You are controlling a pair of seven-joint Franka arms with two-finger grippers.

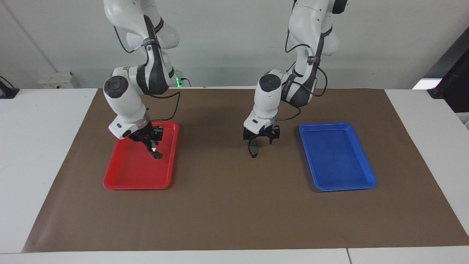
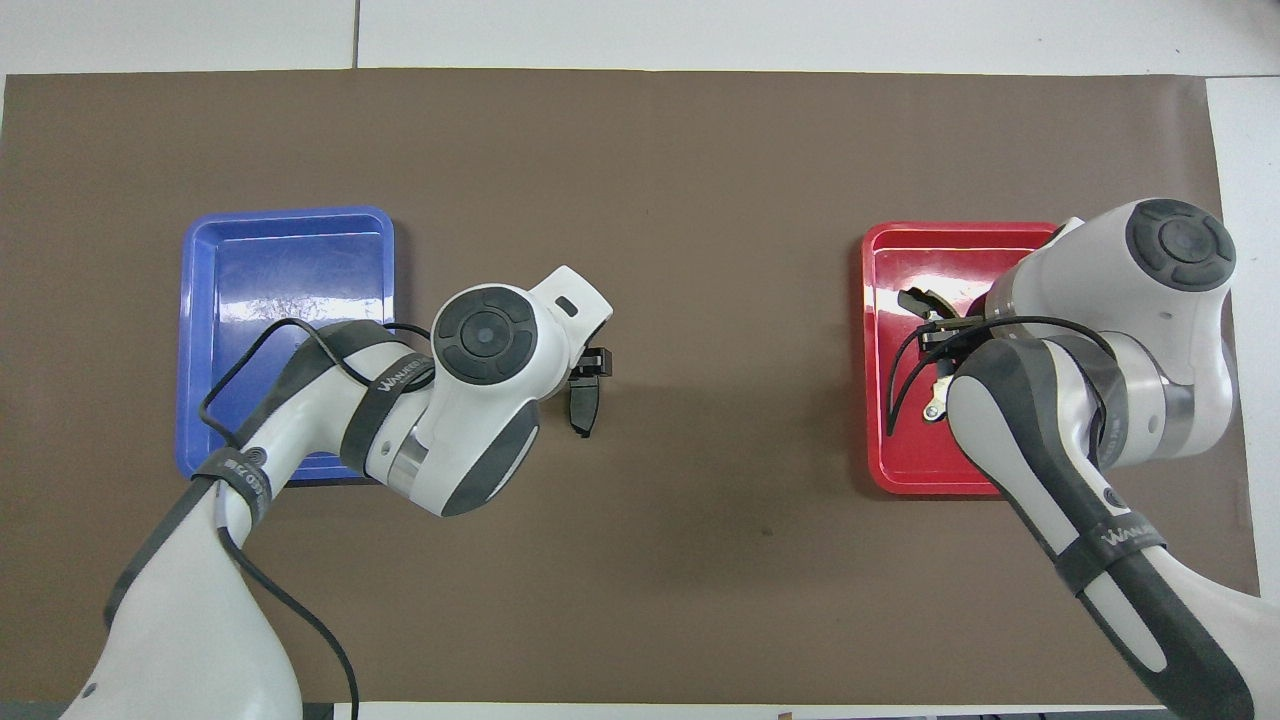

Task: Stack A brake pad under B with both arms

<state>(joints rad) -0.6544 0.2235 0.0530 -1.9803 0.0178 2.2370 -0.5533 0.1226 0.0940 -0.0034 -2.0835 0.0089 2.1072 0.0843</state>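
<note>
The A brake pad point(image 1: 253, 150), short and dark, rests on the brown mat between the two trays; it also shows in the overhead view point(image 2: 581, 408). My left gripper point(image 1: 261, 138) hangs just above it, open and empty, a little toward the blue tray point(image 1: 337, 157). My right gripper point(image 1: 150, 143) is shut on B point(image 1: 156, 152), the long thin black pad with a silver-white spot, and holds it up over the red tray point(image 1: 124, 176). In the overhead view B point(image 2: 912, 298) sticks out from under the right wrist.
The red tray point(image 2: 905, 460) lies toward the right arm's end of the mat and the blue tray point(image 2: 290, 260) toward the left arm's end. Both trays hold nothing else. White table borders the brown mat.
</note>
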